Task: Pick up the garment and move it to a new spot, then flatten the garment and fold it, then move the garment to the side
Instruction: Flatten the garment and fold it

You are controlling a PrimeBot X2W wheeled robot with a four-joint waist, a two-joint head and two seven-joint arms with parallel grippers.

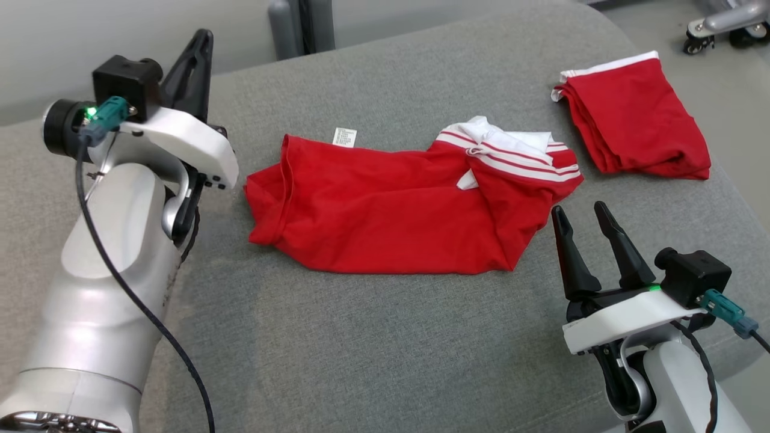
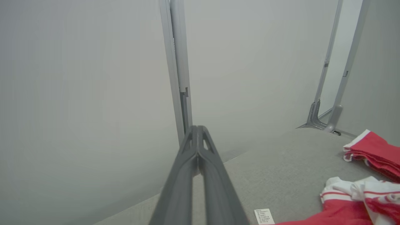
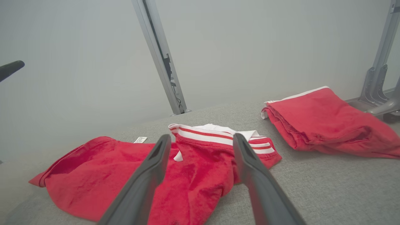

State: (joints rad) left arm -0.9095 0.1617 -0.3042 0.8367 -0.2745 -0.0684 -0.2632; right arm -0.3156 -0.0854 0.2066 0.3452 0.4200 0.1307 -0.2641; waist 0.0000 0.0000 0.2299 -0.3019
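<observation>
**Garment's down but nowhere near folded**

We've got the red garment lying rumpled on the grey cushion, just ahead of our right gripper, fingers spread wide and empty. Our left gripper has its fingers pressed together on nothing, with the garment off to their right. Flattening, folding and shifting aside all look undone to us. A folded red piece sits beyond the right fingers
</observation>
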